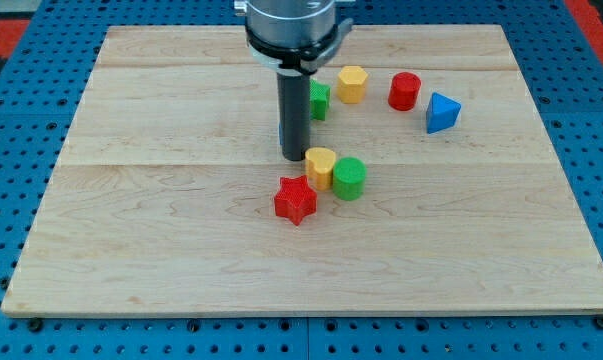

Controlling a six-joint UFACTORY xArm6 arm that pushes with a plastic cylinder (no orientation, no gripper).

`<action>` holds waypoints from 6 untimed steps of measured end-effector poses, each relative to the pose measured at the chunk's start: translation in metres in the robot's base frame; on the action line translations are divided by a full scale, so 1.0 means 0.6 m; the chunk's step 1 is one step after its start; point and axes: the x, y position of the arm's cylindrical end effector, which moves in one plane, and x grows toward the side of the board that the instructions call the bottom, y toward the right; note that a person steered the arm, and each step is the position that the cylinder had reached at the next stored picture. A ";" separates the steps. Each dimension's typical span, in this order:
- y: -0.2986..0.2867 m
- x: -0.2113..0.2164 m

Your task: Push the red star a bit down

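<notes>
The red star (295,200) lies near the middle of the wooden board (161,250). My tip (294,157) stands just above the star toward the view's top, a small gap apart, and right beside the left edge of a yellow block (321,166). A green cylinder (349,178) touches the yellow block on its right. The star's upper right point sits close under the yellow block.
Toward the view's top right lie a green block (320,100) partly hidden behind the rod, a yellow hexagon (352,84), a red cylinder (405,91) and a blue triangular block (442,112). A blue pegboard (11,200) surrounds the board.
</notes>
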 end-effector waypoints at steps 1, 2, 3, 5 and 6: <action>0.007 0.009; -0.050 0.038; -0.044 0.084; 0.044 0.102; 0.099 0.103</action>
